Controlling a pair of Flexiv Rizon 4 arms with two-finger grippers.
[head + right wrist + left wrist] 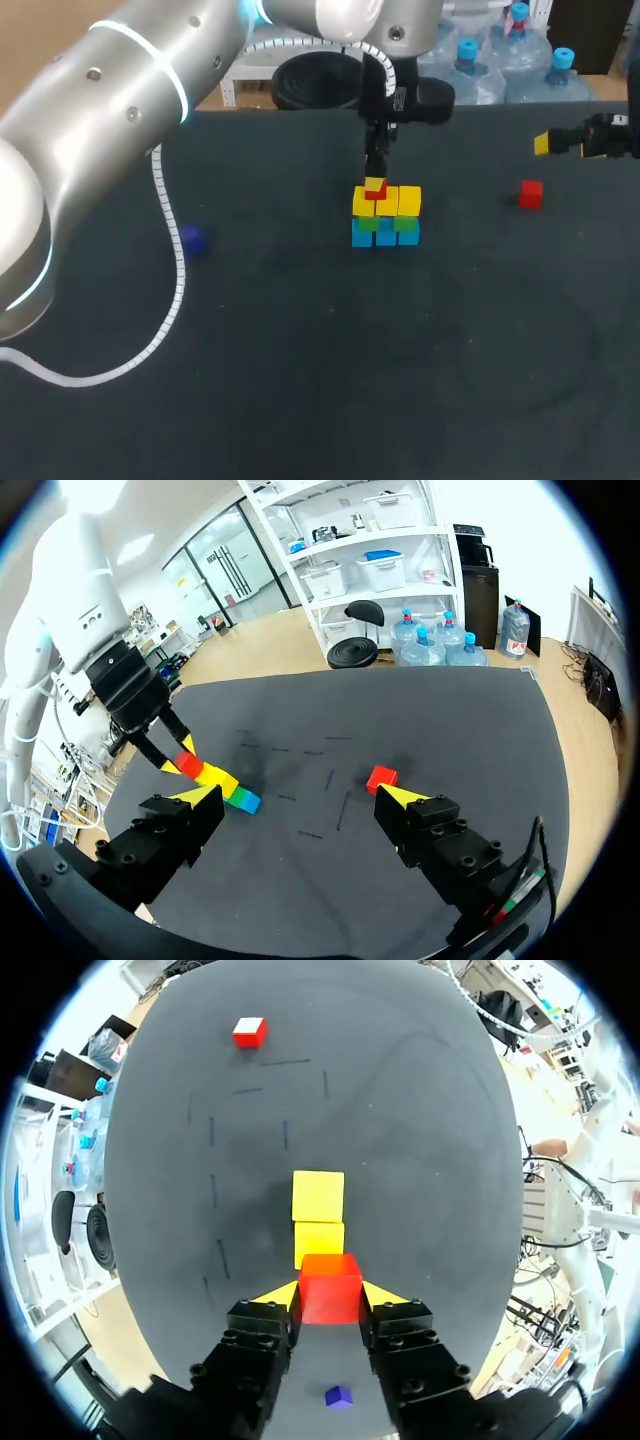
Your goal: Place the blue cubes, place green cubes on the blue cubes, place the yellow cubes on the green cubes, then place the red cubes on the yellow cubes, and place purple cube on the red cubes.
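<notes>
A three-wide wall of cubes (386, 215) stands mid-table: blue at the bottom, green in the middle, yellow on top. My left gripper (375, 180) is shut on a red cube (375, 189) right at the top of the left and middle yellow cubes. In the left wrist view the red cube (329, 1287) sits between the yellow-tipped fingers, with two yellow cubes (318, 1196) ahead of it. A second red cube (530, 193) lies loose to the right. A purple cube (192, 239) lies at the left. My right gripper (545, 143) hangs open at the right edge, above the table.
In the right wrist view the loose red cube (380, 777) lies ahead of the open right gripper (300, 798), and the cube wall (222, 783) with my left gripper (175, 750) is off to one side. The dark tabletop (330, 380) stretches wide in front.
</notes>
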